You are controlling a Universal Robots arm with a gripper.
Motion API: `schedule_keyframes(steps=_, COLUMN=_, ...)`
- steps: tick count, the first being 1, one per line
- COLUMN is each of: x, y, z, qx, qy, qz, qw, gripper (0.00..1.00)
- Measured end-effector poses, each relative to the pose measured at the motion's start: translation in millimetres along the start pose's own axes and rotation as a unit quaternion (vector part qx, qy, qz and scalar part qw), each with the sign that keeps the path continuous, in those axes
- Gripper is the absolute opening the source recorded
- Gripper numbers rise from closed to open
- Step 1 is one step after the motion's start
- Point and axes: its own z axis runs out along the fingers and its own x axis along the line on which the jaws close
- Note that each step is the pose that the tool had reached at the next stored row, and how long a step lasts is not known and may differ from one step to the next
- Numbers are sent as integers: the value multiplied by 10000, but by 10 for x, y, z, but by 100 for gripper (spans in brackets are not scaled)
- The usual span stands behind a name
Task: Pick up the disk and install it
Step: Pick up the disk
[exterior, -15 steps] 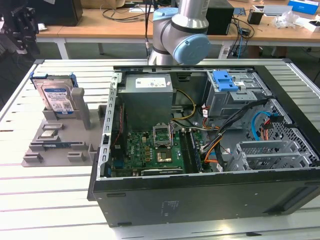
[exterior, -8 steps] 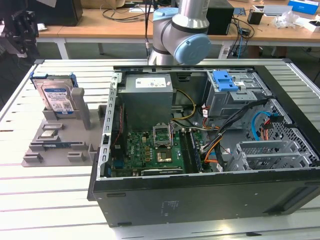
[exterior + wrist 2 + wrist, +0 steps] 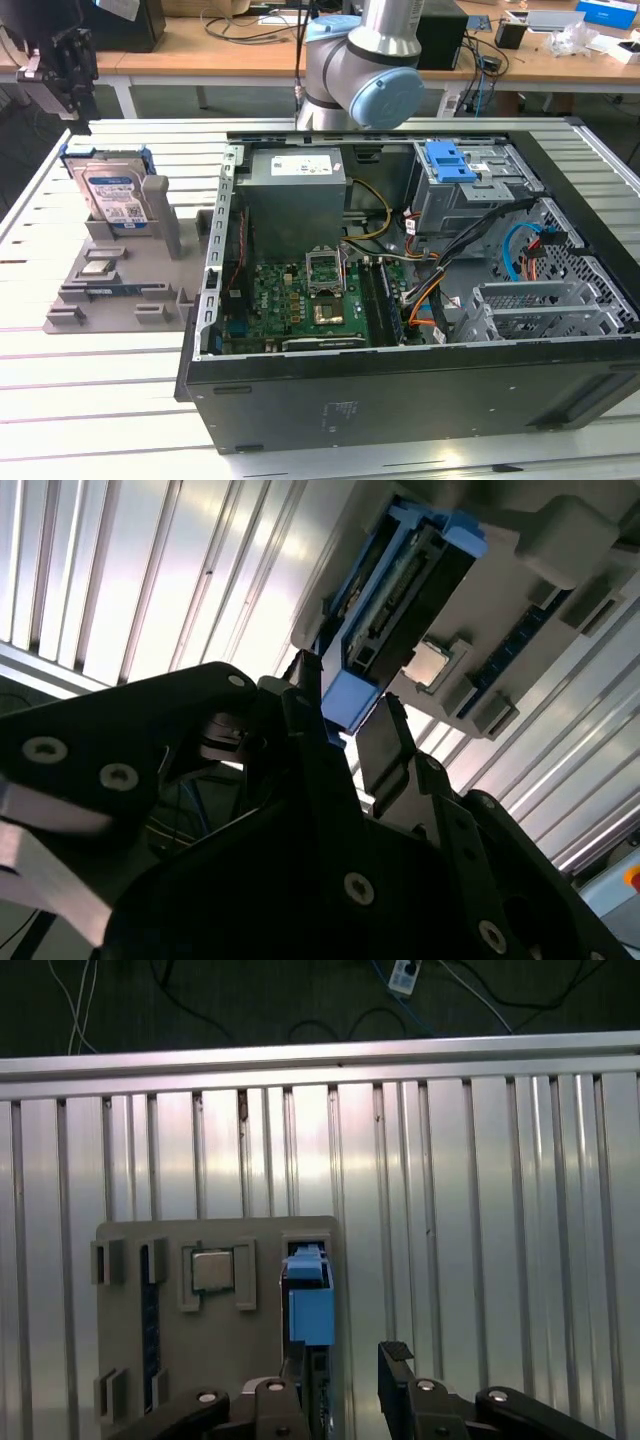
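The disk [image 3: 112, 192] stands on edge in a grey holder [image 3: 160, 230] at the exterior view's left. It is silver with a white-and-blue label and a blue frame. My gripper [image 3: 72, 100] hangs above it, open and holding nothing, clear of the disk. In both wrist views the disk's blue-framed edge [image 3: 400, 590] [image 3: 310, 1305] lies beyond the two black fingers [image 3: 385, 742] [image 3: 395, 1357]. It lines up closer to one finger than the other. The gripper [image 3: 345, 715] [image 3: 345, 1365] has its jaws apart.
An open black computer case [image 3: 200, 330] lies on the slatted metal table [image 3: 90, 400]. Inside are a motherboard, a grey power-supply box [image 3: 295, 165], cables and a drive cage with a blue clip [image 3: 450, 160]. The grey holder also carries a processor chip [image 3: 212, 1270]. The arm's elbow [image 3: 370, 60] rises behind the case.
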Motion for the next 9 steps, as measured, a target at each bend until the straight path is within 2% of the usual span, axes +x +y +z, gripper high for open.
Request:
schedule_keyframes(steps=5, x=0, y=-1, z=0, qx=0, qy=0, qz=-2, qw=10000, gripper=43)
schedule_keyframes(steps=6, x=0, y=0, z=0, qx=0, qy=0, qz=-2, qw=10000, gripper=49)
schedule_keyframes(steps=7, x=0, y=0, z=0, qx=0, qy=0, qz=-3, qw=10000, gripper=49)
schedule_keyframes(steps=8, x=0, y=-1, z=0, qx=0, qy=0, qz=-3, qw=10000, gripper=56)
schedule_keyframes(steps=9, x=2, y=-1, z=0, qx=0, qy=0, qz=-4, qw=10000, gripper=56)
